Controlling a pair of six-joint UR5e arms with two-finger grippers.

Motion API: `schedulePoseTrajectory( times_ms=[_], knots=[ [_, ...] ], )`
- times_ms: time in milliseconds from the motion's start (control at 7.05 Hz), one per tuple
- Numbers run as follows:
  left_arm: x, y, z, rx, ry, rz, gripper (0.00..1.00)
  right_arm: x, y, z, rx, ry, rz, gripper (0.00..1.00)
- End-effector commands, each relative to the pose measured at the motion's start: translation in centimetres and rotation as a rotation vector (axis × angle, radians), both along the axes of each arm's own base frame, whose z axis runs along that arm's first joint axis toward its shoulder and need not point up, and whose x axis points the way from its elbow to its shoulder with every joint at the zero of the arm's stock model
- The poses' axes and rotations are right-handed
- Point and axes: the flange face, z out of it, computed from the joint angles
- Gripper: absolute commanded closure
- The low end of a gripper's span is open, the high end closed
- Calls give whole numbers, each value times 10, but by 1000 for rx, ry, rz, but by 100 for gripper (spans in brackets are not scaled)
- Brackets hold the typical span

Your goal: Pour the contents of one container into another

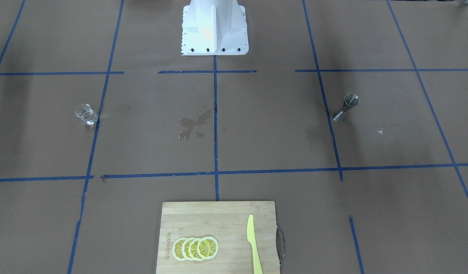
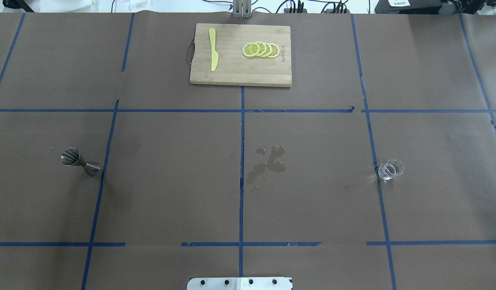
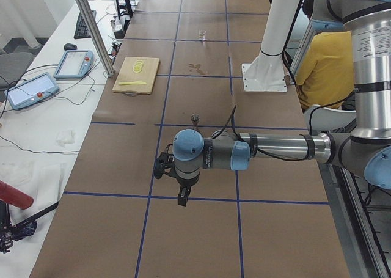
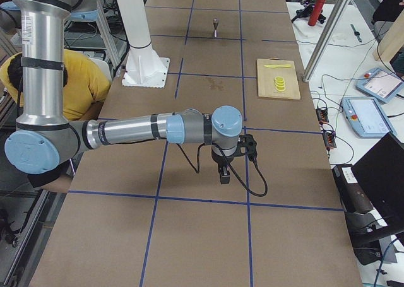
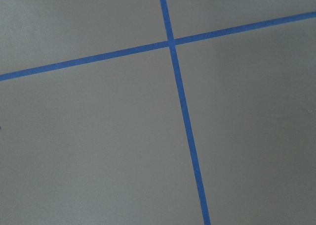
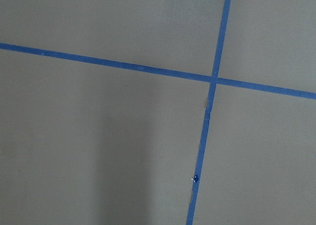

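Right now neither arm is near the glassware. The small clear glass measuring cup (image 2: 391,169) stands on the brown paper table cover (image 2: 171,193) on the robot's right side, just beside a blue tape line (image 2: 373,161), with nothing touching it. The steel jigger (image 2: 79,161) stands upright on its narrower cone well apart from it, on the robot's left side, close to another tape line. Between the two, near the centre line, a dark wet patch (image 2: 268,161) marks the paper.

At the far edge from the robot lies a wooden cutting board (image 2: 231,72) with a row of overlapping lemon slices (image 2: 260,49) and a yellow knife (image 2: 213,54) on it, apart from each other.

The left gripper (image 3: 182,197) hangs pointing down over the table's left end, and the right gripper (image 4: 223,175) hangs the same way over the right end. Both show only in the side views, so I cannot tell whether either claw is open or closed. Each wrist camera sees only paper and crossing tape. A person in a yellow shirt (image 3: 321,64) sits behind the robot's white base (image 1: 214,26)
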Motion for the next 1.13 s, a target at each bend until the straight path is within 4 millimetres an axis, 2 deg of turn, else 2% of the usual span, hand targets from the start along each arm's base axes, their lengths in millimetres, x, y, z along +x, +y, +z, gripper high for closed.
schedulePoseTrajectory(
  times_ms=[0,142,284,426,567,709,993],
  knots=[
    [7,-3,-21,52,76,8,0,-1,0,-1,-3,-4,2,0],
    [16,-6,-32,70,116,14,0,-7,-1,-2,-6,-4,-7,0],
    [36,-12,-49,126,161,18,0,-10,-2,-3,-5,-6,-12,0],
    [67,-15,-70,104,225,-42,0,-16,-2,-4,-2,-13,-25,0],
    [107,-11,-95,92,304,-104,0,-20,-3,-4,-3,-17,-34,0],
    [149,-1,-119,90,375,-120,0,-21,-3,-6,0,-21,-35,0],
    [188,35,-137,173,384,-146,0,-25,-7,-10,11,-20,-45,0]
  ],
)
